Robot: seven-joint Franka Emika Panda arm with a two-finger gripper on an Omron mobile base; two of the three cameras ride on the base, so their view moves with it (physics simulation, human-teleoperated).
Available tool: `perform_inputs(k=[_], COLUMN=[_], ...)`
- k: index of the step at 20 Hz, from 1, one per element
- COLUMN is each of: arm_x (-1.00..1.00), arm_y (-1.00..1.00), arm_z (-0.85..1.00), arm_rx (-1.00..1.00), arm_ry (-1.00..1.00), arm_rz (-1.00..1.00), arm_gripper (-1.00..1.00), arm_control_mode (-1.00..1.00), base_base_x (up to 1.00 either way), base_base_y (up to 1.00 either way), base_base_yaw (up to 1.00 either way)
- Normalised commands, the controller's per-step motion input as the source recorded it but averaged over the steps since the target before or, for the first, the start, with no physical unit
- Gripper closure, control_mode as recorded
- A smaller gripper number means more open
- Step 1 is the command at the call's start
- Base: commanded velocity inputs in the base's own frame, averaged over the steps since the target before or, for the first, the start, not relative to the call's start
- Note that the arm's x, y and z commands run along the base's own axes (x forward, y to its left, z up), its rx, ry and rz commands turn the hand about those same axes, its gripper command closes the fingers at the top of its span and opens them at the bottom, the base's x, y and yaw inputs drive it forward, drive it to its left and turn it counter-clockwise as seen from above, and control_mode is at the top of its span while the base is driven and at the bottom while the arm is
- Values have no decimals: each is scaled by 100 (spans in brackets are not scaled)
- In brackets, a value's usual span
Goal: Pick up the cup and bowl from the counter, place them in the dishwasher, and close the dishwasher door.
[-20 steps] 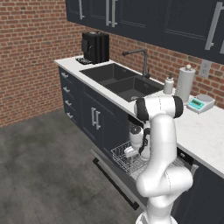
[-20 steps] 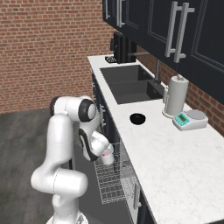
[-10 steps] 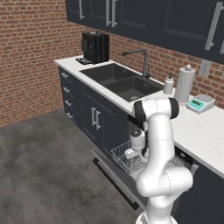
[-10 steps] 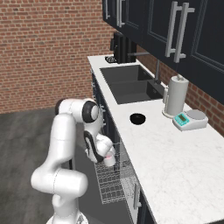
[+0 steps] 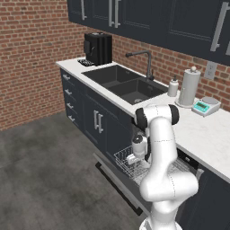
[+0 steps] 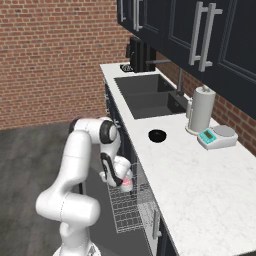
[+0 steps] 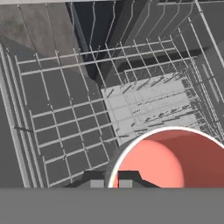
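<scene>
Cup (image 6: 126, 186) lower over dishwasher rack (image 6: 125, 212), fingers (image 7: 126, 180) still clamped

Silvery wire rack (image 7: 144, 100) glints like thin metal, cup (image 7: 173, 159) shows a smooth matt red-pink inside, counter (image 6: 200, 175) is faintly marbled white stone

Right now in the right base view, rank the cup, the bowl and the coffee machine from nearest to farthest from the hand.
1. The cup, held in the hand over the rack.
2. The bowl, on the counter beside the sink.
3. The coffee machine, at the counter's far end.
</scene>
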Motion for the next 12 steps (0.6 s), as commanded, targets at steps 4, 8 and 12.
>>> perform_inputs(k=[4, 8, 12], arm_x=[28, 14, -2], arm_y=[0, 0, -5], arm_z=[-24, -9, 4], arm_rx=[0, 0, 0], arm_ry=[0, 0, -2], arm_rz=[0, 0, 0], arm_gripper=[-100, -100, -100], arm_control_mode=[-100, -100, -100], base_base_x=[0, 0, 0], base_base_y=[0, 0, 0], base_base_yaw=[0, 0, 0])
